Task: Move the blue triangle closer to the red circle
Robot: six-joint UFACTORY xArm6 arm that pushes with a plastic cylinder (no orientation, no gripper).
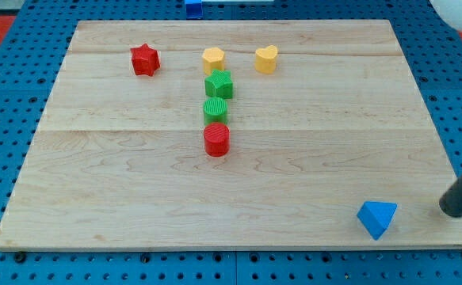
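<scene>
- Camera view takes in a pale wooden board point(238, 182) lying on a blue pegboard table point(1, 119), filling most of the scene.
- My rod comes in from the right edge, and my tip point(451, 212) rests at the board's near right corner, just right of the blue triangle point(377, 218) and apart from it; the arm carries no gripper, so there are no jaws to spread or close.
- Blue triangle sits near the near right corner of the board, well apart from the red circle point(216, 139), which stands around the middle of the board.
- 2 green blocks line up just beyond the red circle: a green circle point(215, 110) almost touching it, then a green star point(219, 84) farther back.
- 2 yellow blocks sit along the far side: a yellow hexagon point(213, 58) just behind the green star and a yellow heart point(266, 58) to its right.
- Red star point(145, 60) stands at the far left, apart from the others.
- 1 blue block point(193, 8) shows partly beyond the board's far edge; its shape is unclear.
</scene>
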